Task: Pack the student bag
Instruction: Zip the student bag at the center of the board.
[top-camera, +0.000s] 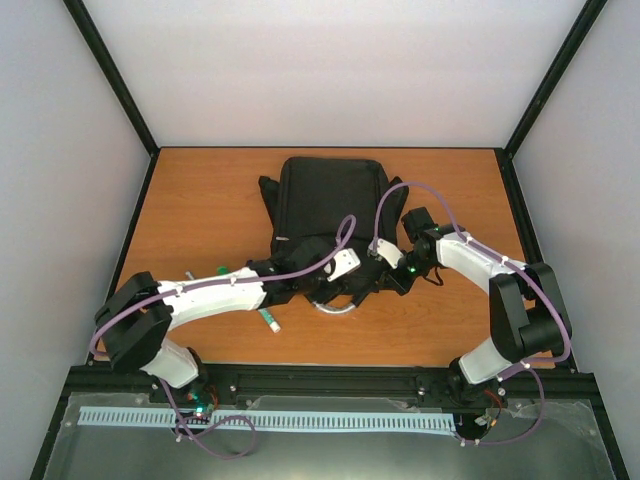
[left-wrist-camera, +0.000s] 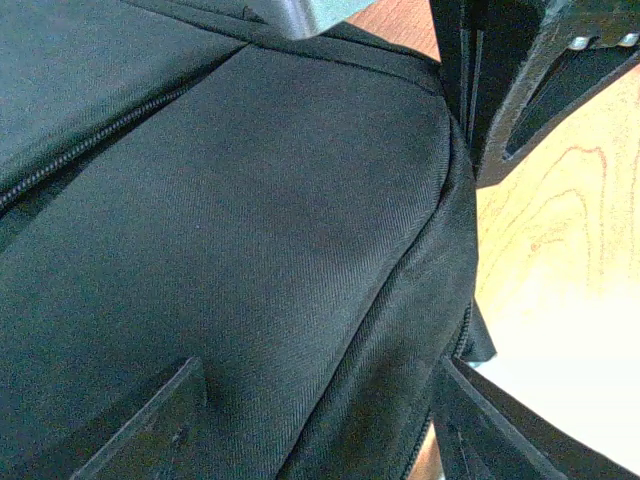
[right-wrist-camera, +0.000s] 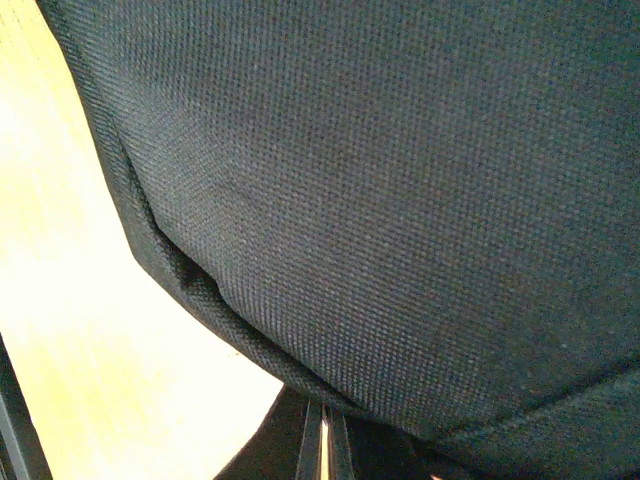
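Left fingers (left-wrist-camera: 150, 425) are spread wide over the near end of the bag (top-camera: 330, 195). Right fingers (right-wrist-camera: 310, 455) are pinched closed, maybe on a fold, hard to tell. The bag lies flat mid-counter (top-camera: 210, 200). It's soft and floppy, probably light, so I'd grab a seam or zip edge, not the flat panel.

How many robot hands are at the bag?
2. Both are at the bag's near end: the left hand toward its left, the right hand toward its right.

No legible text, no brand or label, no numbers or signs readable in any view
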